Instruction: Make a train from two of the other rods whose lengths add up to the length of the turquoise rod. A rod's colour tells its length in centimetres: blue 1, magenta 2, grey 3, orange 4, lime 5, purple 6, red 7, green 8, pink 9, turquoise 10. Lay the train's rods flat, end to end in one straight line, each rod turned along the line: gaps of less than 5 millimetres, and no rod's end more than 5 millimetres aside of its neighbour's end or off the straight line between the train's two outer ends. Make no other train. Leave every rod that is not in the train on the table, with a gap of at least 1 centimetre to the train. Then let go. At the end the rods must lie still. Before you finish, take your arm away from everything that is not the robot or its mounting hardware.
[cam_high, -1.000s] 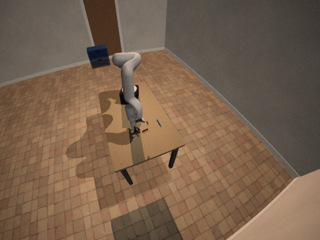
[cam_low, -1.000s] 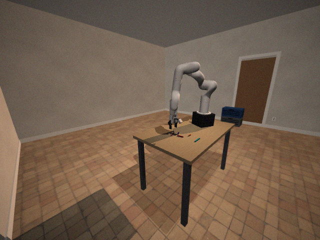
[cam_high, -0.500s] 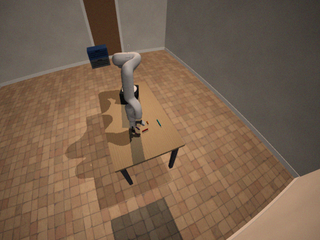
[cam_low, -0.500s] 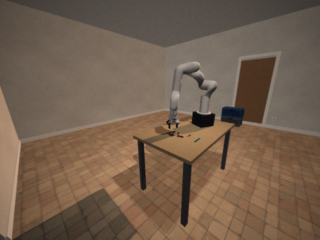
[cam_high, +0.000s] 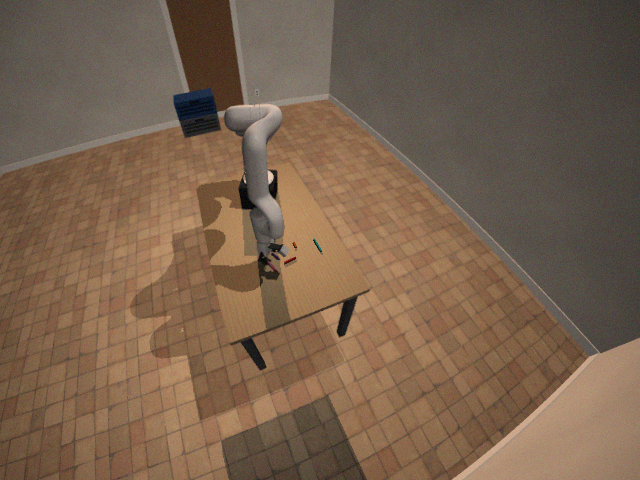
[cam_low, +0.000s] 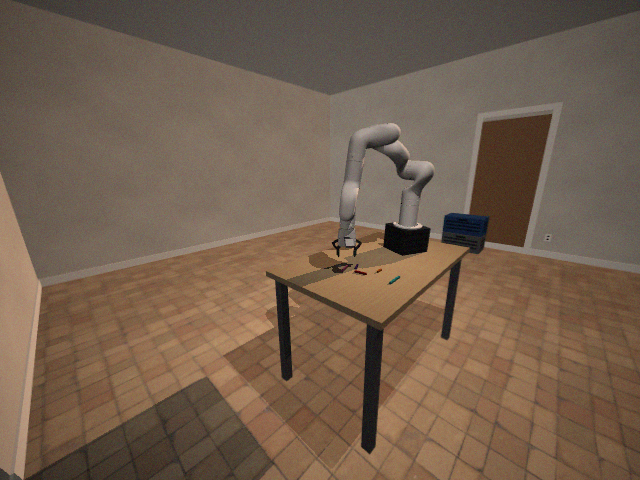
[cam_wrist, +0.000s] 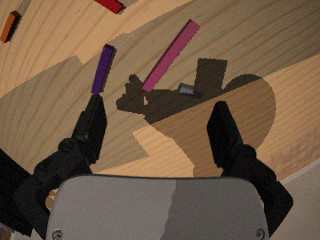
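My gripper (cam_wrist: 158, 110) is open and empty, hovering above the table. In the wrist view a pink rod (cam_wrist: 171, 55) lies flat just ahead of the fingers, in the arm's shadow. A purple rod (cam_wrist: 103, 68) lies to its left, close to my left finger tip. In the top view the gripper (cam_high: 268, 256) stands over the pink rod (cam_high: 273, 266), with the purple rod (cam_high: 276, 255), the red rod (cam_high: 290, 260), the orange rod (cam_high: 294, 244) and the turquoise rod (cam_high: 317, 245) to the right.
The arm's black base (cam_high: 257, 189) stands at the table's far end. The table's near edge (cam_high: 299, 316) is well ahead of the rods. A blue crate (cam_high: 195, 111) stands on the floor by the door.
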